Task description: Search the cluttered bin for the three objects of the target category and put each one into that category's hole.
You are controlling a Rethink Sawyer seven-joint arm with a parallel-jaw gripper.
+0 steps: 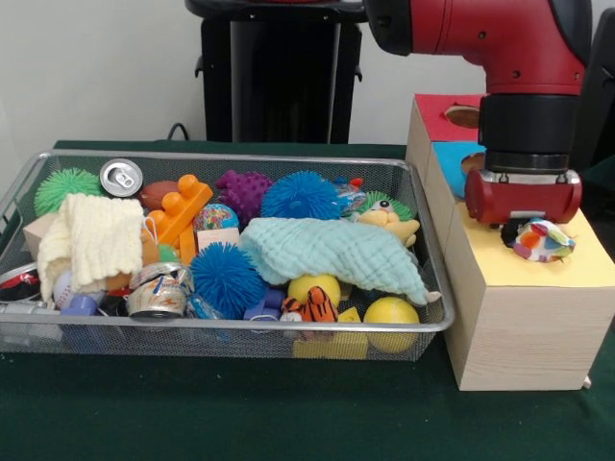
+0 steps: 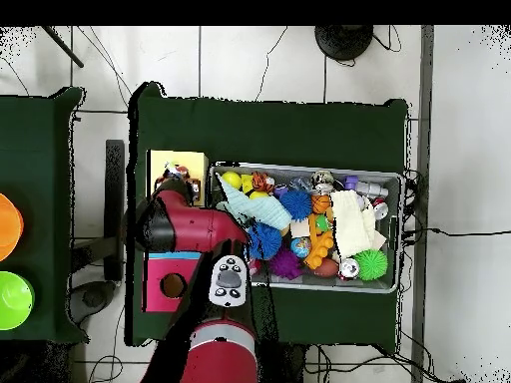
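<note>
My gripper [image 1: 527, 227] hangs just over the yellow top of the pale wooden box [image 1: 586, 261], right of the wire mesh bin [image 1: 434, 288]. A crumpled polka-dot wrapper [image 1: 543, 240] sits right under it on the yellow top; whether it is held I cannot tell. The hole is mostly hidden by the gripper and wrapper. Two other things lie in the bin, a small patterned ball by the orange blocks [image 1: 215, 217], a plastic packet behind the far blue spiky ball [image 1: 352, 199]. In the overhead view the arm [image 2: 190, 224] reaches over the yellow box [image 2: 185, 162] left of the bin [image 2: 403, 231].
Blue-topped [image 1: 450, 156] and red-topped [image 1: 437, 115] boxes stand behind the yellow one. The bin holds blue spiky balls [image 1: 226, 277], cans [image 1: 121, 177], a pale green cloth [image 1: 332, 252], a cream cloth [image 1: 96, 235], yellow balls [image 1: 390, 313] and toys.
</note>
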